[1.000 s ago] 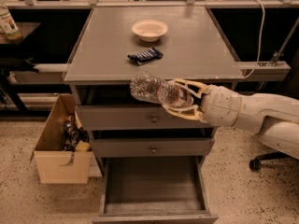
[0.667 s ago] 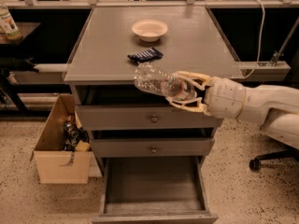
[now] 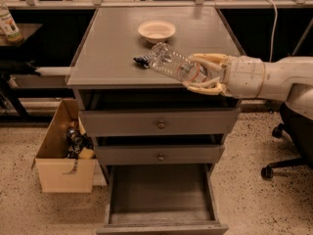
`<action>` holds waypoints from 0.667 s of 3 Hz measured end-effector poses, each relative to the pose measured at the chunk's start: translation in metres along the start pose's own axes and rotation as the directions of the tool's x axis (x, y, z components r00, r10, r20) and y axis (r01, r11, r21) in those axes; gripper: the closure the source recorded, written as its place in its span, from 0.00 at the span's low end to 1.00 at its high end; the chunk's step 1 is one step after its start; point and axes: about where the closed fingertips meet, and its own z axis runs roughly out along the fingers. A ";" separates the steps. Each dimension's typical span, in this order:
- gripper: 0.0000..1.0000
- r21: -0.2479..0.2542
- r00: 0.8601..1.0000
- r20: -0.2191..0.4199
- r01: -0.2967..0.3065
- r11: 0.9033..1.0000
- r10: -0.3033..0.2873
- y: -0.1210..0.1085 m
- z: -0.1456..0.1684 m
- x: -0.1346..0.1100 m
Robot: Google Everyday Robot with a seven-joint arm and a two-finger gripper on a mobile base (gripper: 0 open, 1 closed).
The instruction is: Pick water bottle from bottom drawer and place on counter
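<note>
My gripper (image 3: 201, 74) is shut on the water bottle (image 3: 174, 65), a clear ribbed bottle with a reddish-blue label band. It holds the bottle tilted, base end up-left, just above the front right part of the grey counter (image 3: 107, 48). My arm comes in from the right. The bottom drawer (image 3: 161, 195) stands pulled open below, its grey floor bare.
A cream bowl (image 3: 156, 31) sits at the counter's back middle. A small dark object (image 3: 142, 61) lies left of the bottle. A cardboard box (image 3: 66, 153) with items stands left of the cabinet. A green-and-white bottle (image 3: 8, 23) is on the dark side table. A chair base (image 3: 283, 155) is at right.
My gripper has lifted the water bottle from in front of the top drawer up and back over the counter's front edge.
</note>
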 end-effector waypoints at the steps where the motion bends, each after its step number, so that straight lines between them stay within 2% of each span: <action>1: 1.00 -0.021 0.995 -0.071 -0.065 0.998 0.064 -0.021 -0.007 0.016; 2: 1.00 -0.021 0.995 -0.071 -0.065 0.998 0.064 -0.021 -0.007 0.016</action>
